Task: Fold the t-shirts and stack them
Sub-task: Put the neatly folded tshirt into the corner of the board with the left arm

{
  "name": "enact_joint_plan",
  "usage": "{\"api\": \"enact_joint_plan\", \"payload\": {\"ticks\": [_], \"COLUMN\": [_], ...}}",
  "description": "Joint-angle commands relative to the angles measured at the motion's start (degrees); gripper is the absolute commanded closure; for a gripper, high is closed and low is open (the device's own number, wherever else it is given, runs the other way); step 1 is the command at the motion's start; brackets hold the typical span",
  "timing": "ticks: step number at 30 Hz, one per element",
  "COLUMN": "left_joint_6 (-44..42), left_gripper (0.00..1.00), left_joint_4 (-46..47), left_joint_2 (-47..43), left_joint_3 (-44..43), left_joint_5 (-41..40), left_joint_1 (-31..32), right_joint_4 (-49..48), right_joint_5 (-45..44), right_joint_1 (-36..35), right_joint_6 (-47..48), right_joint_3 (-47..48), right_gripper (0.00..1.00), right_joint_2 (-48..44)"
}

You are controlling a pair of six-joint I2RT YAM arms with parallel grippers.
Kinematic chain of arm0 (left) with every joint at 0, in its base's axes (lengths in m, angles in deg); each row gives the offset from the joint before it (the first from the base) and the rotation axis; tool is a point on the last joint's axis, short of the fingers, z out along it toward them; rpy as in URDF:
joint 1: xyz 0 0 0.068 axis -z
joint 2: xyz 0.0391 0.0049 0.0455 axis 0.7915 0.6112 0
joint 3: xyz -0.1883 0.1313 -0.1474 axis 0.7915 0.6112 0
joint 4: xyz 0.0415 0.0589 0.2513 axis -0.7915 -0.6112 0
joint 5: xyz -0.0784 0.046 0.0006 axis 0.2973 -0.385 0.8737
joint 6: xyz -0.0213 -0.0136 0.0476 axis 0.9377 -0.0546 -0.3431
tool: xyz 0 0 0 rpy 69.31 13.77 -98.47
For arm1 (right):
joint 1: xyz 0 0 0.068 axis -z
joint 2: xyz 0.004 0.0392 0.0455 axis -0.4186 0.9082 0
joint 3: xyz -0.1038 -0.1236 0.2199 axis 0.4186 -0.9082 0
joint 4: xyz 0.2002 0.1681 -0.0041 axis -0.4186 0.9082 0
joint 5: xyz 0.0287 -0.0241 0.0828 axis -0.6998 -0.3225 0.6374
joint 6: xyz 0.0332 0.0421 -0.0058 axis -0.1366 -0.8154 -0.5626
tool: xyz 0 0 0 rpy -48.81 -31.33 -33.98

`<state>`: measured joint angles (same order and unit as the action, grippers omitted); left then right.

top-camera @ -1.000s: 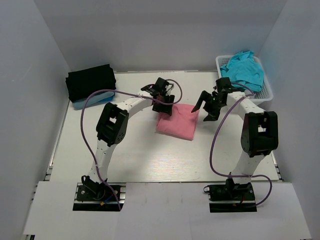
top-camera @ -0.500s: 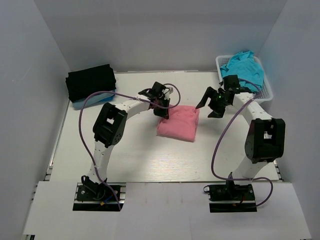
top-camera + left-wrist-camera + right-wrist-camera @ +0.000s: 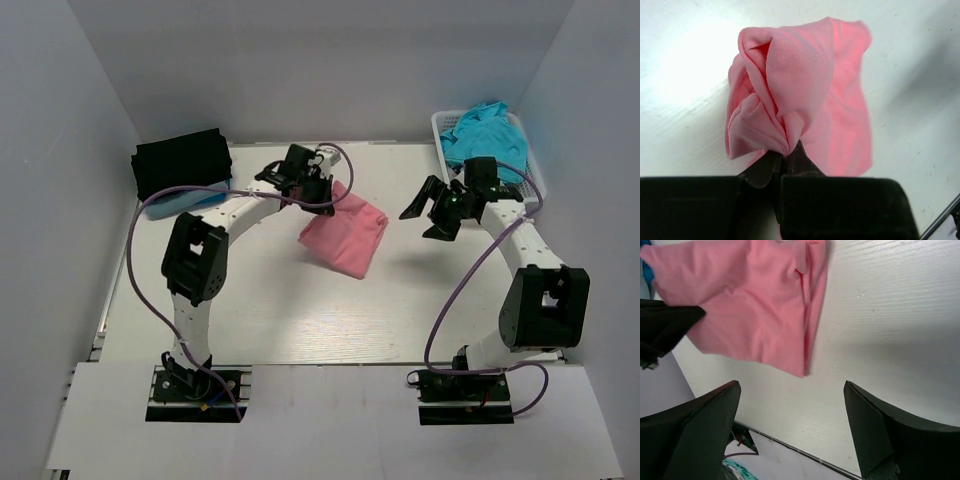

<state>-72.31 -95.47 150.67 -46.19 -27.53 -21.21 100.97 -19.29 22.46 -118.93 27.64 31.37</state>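
Note:
My left gripper point(image 3: 326, 192) is shut on an edge of the folded salmon-pink t-shirt point(image 3: 346, 236), which hangs tilted with its lower part near the table's middle. In the left wrist view the cloth bunches into the pinched fingertips point(image 3: 799, 159), with the pink t-shirt point(image 3: 805, 90) draping beyond them. My right gripper point(image 3: 418, 224) stands open to the right of the shirt, touching nothing; its wrist view shows the pink t-shirt point(image 3: 755, 305) ahead of the wide jaws point(image 3: 791, 386). A folded black t-shirt point(image 3: 180, 162) lies on a light blue one point(image 3: 165, 206) at the back left.
A white lattice basket point(image 3: 536, 186) at the back right holds a crumpled teal t-shirt point(image 3: 486, 136). Grey walls close in the table on the left, back and right. Purple cables loop from both arms.
The left gripper closed on the pink t-shirt's left edge and lifted it straight up. The right arm swung back to the right, away from the shirt, still open.

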Motion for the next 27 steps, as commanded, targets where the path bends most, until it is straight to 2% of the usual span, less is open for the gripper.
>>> {"api": "enact_joint_plan", "payload": {"ticks": [1, 5, 11, 17, 21, 24, 27], "left_joint_6": [-4.32, -7.40, -16.53, -21.81, -22.43, -22.43, -22.43], "left_gripper": [1.00, 1.00, 1.00, 1.00, 1.00, 1.00, 1.00], "left_joint_4": [-0.89, -6.07, -16.09, -18.99, -20.13, -20.84, -20.32], "left_joint_2": [-4.31, -3.00, 0.95, 3.59, 6.05, 8.68, 9.40], "left_joint_3": [-2.73, -8.27, -20.75, -27.88, -32.53, -40.16, -42.55], "left_joint_5": [2.34, 4.72, -0.38, -0.38, 0.93, 1.55, 2.35], "left_joint_1": [-2.54, -4.74, -9.83, -16.25, -20.56, -25.03, -27.94], "right_joint_4": [-1.16, -1.51, -1.78, -1.16, -1.51, -1.69, -1.69], "right_joint_5": [2.29, 3.25, 3.78, 3.35, 3.61, 3.44, 2.73], "right_joint_1": [0.70, 1.05, 1.32, 1.49, 1.41, 1.32, 1.49], "right_joint_6": [0.08, -0.54, -1.51, -2.91, -3.96, -4.58, -5.11], "right_joint_3": [-1.42, -2.21, -2.30, -1.34, -0.20, 0.16, 0.33], "right_gripper": [0.10, 0.10, 0.10, 0.10, 0.10, 0.10, 0.10], "right_joint_2": [-2.27, -3.59, -5.34, -5.61, -5.43, -5.61, -6.22]}}
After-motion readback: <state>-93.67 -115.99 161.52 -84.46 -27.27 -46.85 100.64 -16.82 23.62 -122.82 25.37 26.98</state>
